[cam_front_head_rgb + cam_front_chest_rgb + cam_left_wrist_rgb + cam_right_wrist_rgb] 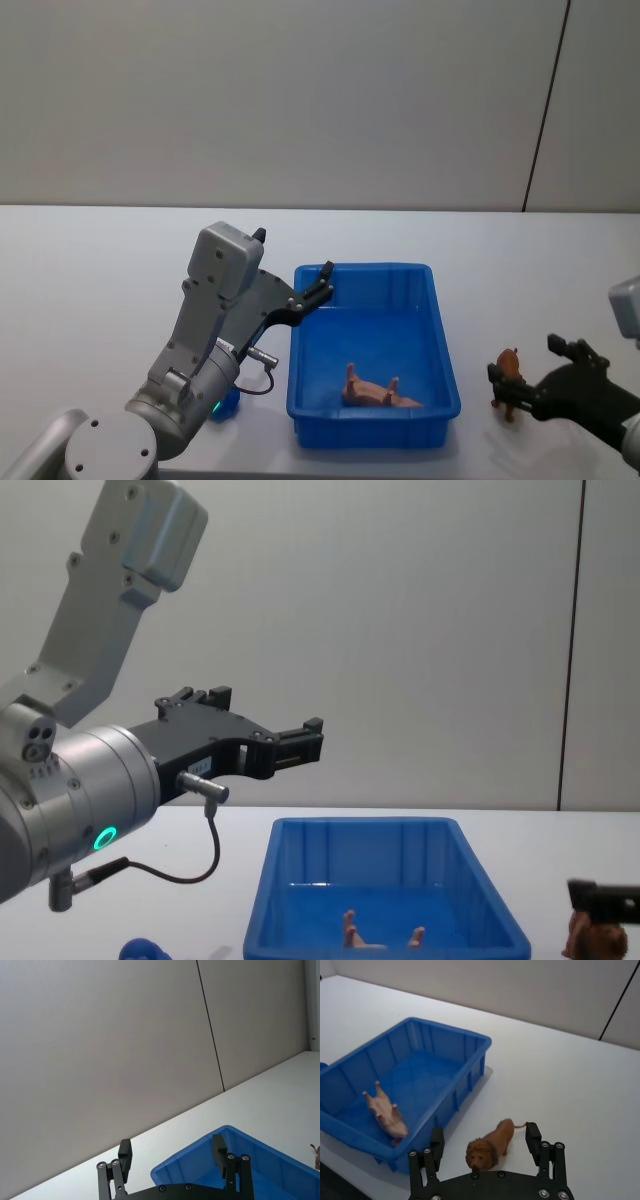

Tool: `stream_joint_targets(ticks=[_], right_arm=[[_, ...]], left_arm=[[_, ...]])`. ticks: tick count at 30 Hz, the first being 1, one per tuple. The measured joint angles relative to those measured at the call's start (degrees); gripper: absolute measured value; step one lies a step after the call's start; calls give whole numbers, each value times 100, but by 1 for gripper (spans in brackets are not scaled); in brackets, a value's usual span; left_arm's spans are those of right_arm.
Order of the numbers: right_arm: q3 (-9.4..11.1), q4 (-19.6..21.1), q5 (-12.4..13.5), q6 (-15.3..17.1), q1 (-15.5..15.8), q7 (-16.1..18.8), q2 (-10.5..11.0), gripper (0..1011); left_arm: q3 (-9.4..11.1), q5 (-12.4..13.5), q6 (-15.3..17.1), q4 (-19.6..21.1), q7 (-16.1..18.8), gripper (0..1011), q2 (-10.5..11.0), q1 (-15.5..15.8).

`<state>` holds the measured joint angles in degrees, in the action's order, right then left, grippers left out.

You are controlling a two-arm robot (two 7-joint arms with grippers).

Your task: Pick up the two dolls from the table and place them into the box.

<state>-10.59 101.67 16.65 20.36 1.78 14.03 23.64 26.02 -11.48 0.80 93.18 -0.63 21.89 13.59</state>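
Small brown plastic lion [490, 1146] with a shaggy darker mane stood upright on the plain white tabletop [100, 280], just off the 4 o'clock corner of the bright blue rectangular plastic bin [365, 268] and outside it. Right gripper [485, 1136] sat low at the table, its fingers [437, 1141] spread wide to either side of the lion. A gap showed on both flanks; nothing clamped.

A peach-coloured toy animal [380, 392] lay on its back inside the bin, legs up, toward the 6 o'clock wall. A rounded bright blue figure [226, 404] sat on the table near the bin's 8 o'clock, partly hidden under the left arm.

Left gripper [322, 283] hung raised over the bin's 11 o'clock corner — jaws apart, empty. Grey wall [300, 100] behind.
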Motion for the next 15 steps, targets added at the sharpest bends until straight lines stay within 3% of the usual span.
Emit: stream_joint_targets(ticks=[15], right_arm=[[-68,-397,-93,170,-17,47,-34,1001]], left_arm=[[0,0,0,0,0,1001,0,0]])
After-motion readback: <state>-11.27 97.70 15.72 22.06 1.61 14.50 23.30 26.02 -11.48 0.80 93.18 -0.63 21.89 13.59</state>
